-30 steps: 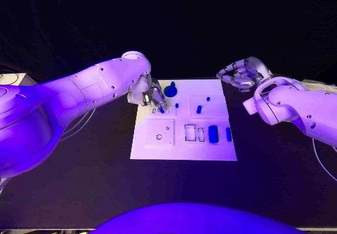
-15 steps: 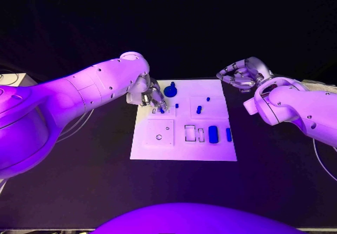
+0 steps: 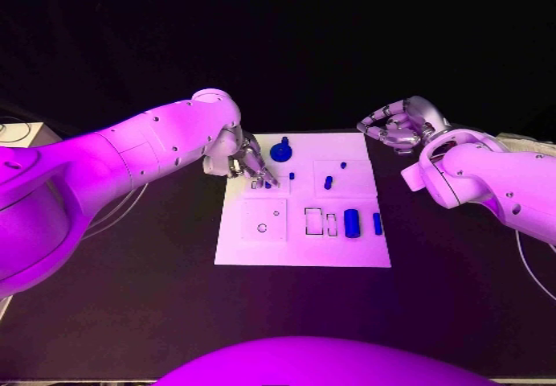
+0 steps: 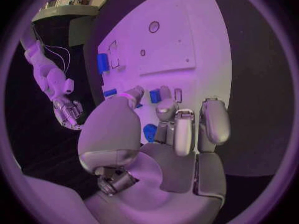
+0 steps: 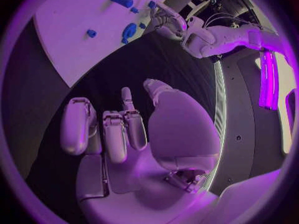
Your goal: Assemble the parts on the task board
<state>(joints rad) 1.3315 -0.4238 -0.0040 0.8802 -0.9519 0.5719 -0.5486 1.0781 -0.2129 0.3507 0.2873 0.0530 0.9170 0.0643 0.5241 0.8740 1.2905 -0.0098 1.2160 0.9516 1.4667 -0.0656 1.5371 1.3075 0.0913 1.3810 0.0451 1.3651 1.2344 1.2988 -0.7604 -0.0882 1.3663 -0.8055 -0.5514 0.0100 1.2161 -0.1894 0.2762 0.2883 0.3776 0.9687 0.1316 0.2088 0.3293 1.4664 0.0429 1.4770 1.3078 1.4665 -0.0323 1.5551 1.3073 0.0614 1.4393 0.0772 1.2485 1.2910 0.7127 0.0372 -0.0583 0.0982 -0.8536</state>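
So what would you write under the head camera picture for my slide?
Left hand reaches down onto the white task board among small blue parts, while the right hand waits off the board's far corner.

The left hand (image 3: 246,161) covers the board's (image 3: 304,249) upper left corner in the head view, hiding part of a small part (image 3: 267,184) under its fingertips; whether they grip it cannot be told. In the left wrist view the fingers (image 4: 185,129) cover part of another blue part (image 4: 150,132).
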